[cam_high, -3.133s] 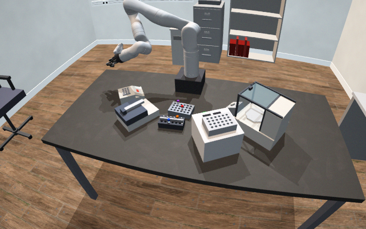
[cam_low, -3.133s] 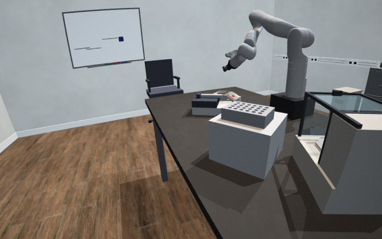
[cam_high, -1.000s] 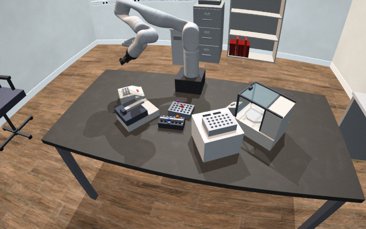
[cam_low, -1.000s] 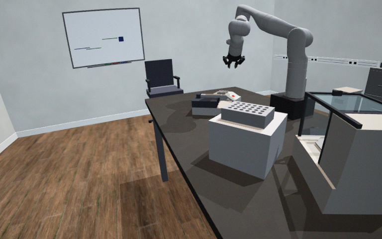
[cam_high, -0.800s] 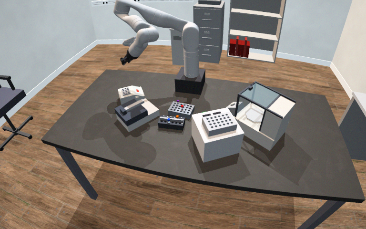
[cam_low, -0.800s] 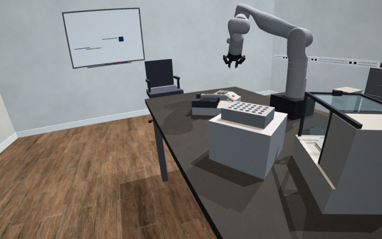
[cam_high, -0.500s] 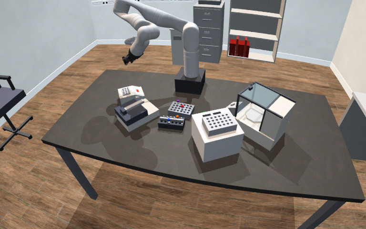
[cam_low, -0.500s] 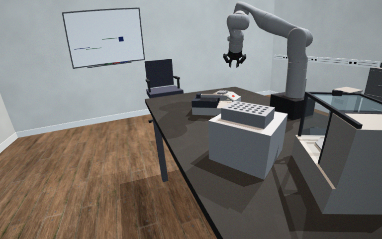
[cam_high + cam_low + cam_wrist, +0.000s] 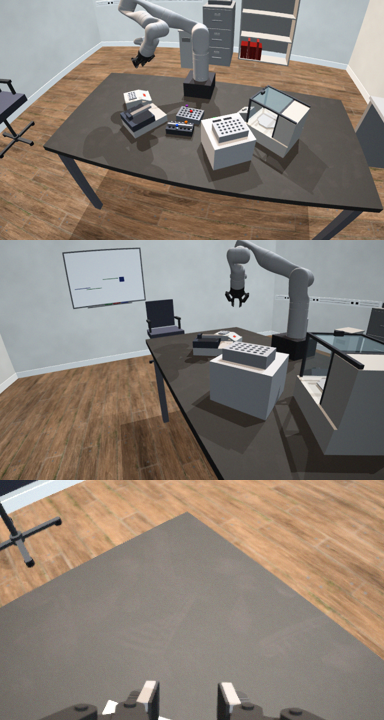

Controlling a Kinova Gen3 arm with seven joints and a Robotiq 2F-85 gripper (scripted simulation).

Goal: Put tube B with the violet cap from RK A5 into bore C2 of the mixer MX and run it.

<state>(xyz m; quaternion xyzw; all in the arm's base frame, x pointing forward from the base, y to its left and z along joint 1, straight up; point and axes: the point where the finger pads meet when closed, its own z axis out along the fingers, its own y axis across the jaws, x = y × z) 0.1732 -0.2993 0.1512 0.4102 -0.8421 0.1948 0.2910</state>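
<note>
Tube B's violet cap (image 9: 186, 105) shows at the arm-side edge of the grey tube rack RK (image 9: 186, 119); the tube's body is hidden. The mixer MX (image 9: 233, 155) (image 9: 240, 387) is the white box with a grey block (image 9: 233, 137) (image 9: 246, 360) of bores on top; no tube shows in them. Its sloping front and START key face away and are hidden. A small green spot (image 9: 214, 117) shows at its far top edge; I cannot tell whether it is a lamp. My gripper (image 9: 139, 65) (image 9: 236, 305) (image 9: 188, 699) is partly open, empty, high above the dry block's side of the bench, far from the rack.
A red cap (image 9: 191, 111) stands in the rack. The magnet block (image 9: 179, 132) bears blue and orange caps. The spectrophotometer (image 9: 160, 116) (image 9: 206, 351) and dry block (image 9: 137, 100) (image 9: 238, 338) stand beyond it. The glass-sided balance (image 9: 290, 131) (image 9: 359, 421) stands on the mixer's other side.
</note>
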